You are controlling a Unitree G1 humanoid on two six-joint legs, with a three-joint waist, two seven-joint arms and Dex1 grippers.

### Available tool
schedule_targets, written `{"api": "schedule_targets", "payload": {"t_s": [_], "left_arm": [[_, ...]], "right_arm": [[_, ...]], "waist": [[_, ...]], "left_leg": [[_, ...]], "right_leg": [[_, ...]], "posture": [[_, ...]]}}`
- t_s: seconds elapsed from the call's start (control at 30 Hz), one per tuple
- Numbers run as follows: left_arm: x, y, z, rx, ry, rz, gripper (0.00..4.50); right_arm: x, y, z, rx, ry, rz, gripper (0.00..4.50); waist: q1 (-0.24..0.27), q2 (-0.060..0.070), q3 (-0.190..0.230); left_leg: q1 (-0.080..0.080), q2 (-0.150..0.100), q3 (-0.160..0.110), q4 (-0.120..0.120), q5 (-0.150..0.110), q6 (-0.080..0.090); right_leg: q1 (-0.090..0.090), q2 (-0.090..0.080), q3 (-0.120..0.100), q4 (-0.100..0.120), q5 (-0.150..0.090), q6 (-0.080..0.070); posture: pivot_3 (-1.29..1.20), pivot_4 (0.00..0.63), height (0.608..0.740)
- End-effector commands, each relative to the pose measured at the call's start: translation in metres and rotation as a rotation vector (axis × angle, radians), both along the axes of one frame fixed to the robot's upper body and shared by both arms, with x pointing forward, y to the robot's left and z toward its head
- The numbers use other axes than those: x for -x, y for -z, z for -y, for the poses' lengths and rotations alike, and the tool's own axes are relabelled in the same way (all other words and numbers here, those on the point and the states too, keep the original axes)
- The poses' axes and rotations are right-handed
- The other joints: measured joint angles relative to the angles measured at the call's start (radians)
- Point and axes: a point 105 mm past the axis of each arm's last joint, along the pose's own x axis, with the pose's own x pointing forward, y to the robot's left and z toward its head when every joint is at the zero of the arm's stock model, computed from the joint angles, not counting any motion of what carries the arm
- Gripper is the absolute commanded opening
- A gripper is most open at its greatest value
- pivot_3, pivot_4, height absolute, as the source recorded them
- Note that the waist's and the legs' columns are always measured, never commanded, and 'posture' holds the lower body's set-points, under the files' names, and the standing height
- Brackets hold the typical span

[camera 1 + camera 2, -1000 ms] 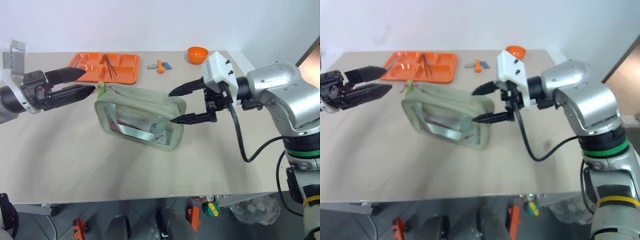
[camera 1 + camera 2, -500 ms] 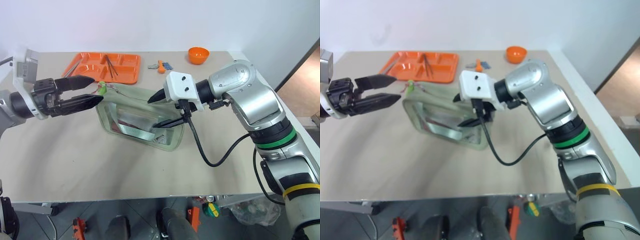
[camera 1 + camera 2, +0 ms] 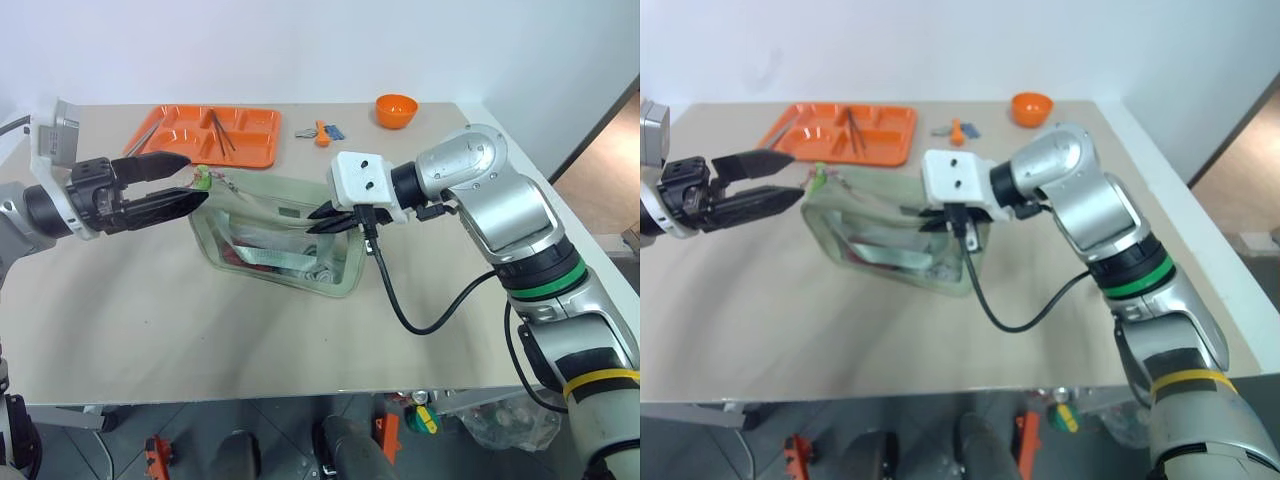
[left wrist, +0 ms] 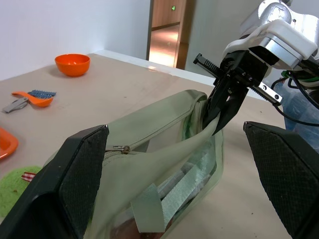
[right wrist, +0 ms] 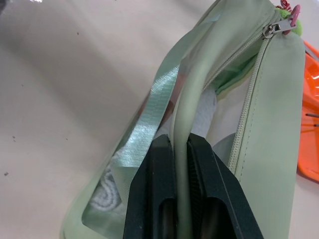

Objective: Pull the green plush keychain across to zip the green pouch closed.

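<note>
- The green pouch (image 3: 282, 234) lies on the beige table (image 3: 150, 310), near its middle; one clear plastic window side faces the camera and shows crumpled contents behind it.
- The right gripper (image 3: 322, 219) is pinched tight on the pouch's right end; in the right wrist view its two black fingers (image 5: 154, 199) squeeze a fold of the pale green top edge between them, with almost no gap left.
- The zip track (image 5: 249, 107) runs along the top of the pouch; its metal slider (image 5: 273, 29) sits at the far left end, away from the clamped end.
- The green plush keychain (image 3: 203, 178) hangs off that left end on thin reddish cords, resting just beside the pouch corner; in the left wrist view a patch of the lime fuzz (image 4: 17, 186) shows low at the edge.
- The left gripper (image 3: 185, 180) is held level over the table with its fingers spread wide apart, holding nothing; the tips reach the keychain's spot, one above and one below it; whether they touch the plush I cannot tell.
- An orange compartment tray (image 3: 215, 135) sits at the back of the table behind the pouch, with thin utensils (image 3: 217, 128) lying in it.
- An orange bowl (image 3: 396, 109) stands at the back right; a small orange scoop and a blue item (image 3: 322, 131) lie between the tray and the bowl.
</note>
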Motion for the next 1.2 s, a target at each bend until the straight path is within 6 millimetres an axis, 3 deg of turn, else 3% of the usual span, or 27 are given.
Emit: {"api": "schedule_targets", "payload": {"t_s": [0.03,0.2,0.5,0.67,1.0,1.13,1.17,1.2], "left_arm": [[0.007,-0.015,-0.001,0.003,-0.002,0.069,4.5],[0.007,-0.016,-0.002,0.012,-0.01,0.07,4.5],[0.003,-0.015,-0.009,0.076,-0.034,0.048,4.5],[-0.002,-0.016,-0.016,0.139,-0.061,0.028,4.5],[-0.003,-0.018,-0.02,0.155,-0.082,0.031,4.5],[-0.002,-0.018,-0.023,0.163,-0.093,0.028,4.5],[-0.003,-0.017,-0.024,0.163,-0.098,0.023,4.5],[-0.003,-0.016,-0.025,0.164,-0.103,0.018,4.5]], "right_arm": [[0.001,-0.004,0.0,0.0,-0.015,0.026,0.03],[-0.002,-0.009,0.009,0.02,-0.005,0.052,0.03],[0.023,-0.036,0.044,-0.006,-0.097,0.036,0.03],[0.026,-0.03,0.057,0.032,-0.071,0.013,0.03],[0.031,-0.011,0.057,-0.038,-0.019,-0.076,0.03],[0.022,-0.006,0.062,-0.09,0.063,-0.105,1.54],[0.023,-0.005,0.064,-0.103,0.07,-0.121,1.66],[0.024,-0.008,0.067,-0.13,0.084,-0.144,2.21]], "waist": [[0.0,0.0,0.0],[0.0,0.0,0.0],[0.014,0.0,0.0],[0.015,0.0,0.0],[0.016,0.0,0.0],[0.015,0.0,0.0],[0.015,0.0,0.0],[0.016,0.0,0.0]], "left_leg": [[0.0,0.0,0.0,0.0,0.0,0.0],[0.0,0.0,0.0,0.0,0.0,0.0],[-0.001,-0.001,0.0,0.0,0.0,0.0],[0.0,0.0,-0.001,0.0,0.0,0.0],[0.001,0.0,-0.001,0.0,0.0,0.0],[0.002,0.001,-0.001,0.0,0.0,0.0],[0.002,0.001,-0.001,0.0,0.0,0.0],[0.001,0.001,-0.001,0.0,0.0,0.0]], "right_leg": [[0.0,0.0,0.0,0.0,0.0,0.0],[0.0,0.0,0.0,0.0,0.0,0.0],[0.0,-0.002,-0.001,-0.001,-0.001,0.001],[0.0,-0.001,-0.001,0.0,0.0,0.0],[0.001,0.0,-0.001,0.0,0.0,0.0],[0.001,0.0,-0.001,0.0,0.001,-0.002],[0.001,0.0,-0.001,0.0,0.001,-0.002],[0.001,0.001,-0.001,0.0,0.001,-0.002]], "posture": [[0.0,0.15,0.74],[0.0,0.15,0.74],[0.0,0.15,0.74],[0.0,0.15,0.74],[0.0,0.15,0.74],[0.0,0.15,0.74],[0.0,0.15,0.74],[0.0,0.15,0.74]]}}
